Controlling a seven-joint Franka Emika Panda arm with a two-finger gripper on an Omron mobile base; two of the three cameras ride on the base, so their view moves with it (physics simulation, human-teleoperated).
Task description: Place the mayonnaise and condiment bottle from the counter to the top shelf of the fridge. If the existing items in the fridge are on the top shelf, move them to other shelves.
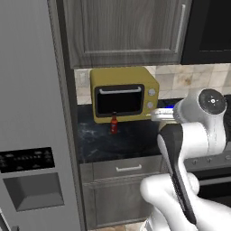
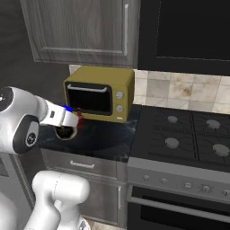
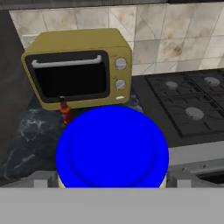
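The mayonnaise [image 3: 113, 146] sits close under my hand, its bright blue lid large between the two fingertips of my gripper [image 3: 110, 180]. The jaws stand open on either side of the jar. A sliver of that blue lid [image 1: 168, 107] peeks out beside my wrist over the black counter [image 1: 97, 142]. The condiment bottle [image 1: 114, 123], slim and dark red, stands upright on the counter just in front of the yellow oven, a little behind and left of the jar [image 3: 65, 112]. The fridge [image 1: 31, 113] shows its shut grey door with the dispenser panel. Its top shelf and the existing items are hidden.
A yellow countertop oven [image 1: 124, 94] stands at the back of the counter against the tiled wall. A black gas stove [image 2: 188, 130] adjoins the counter on the right. Grey upper cabinets [image 1: 122, 31] hang above. My own arm [image 1: 180, 153] blocks the right part of the counter.
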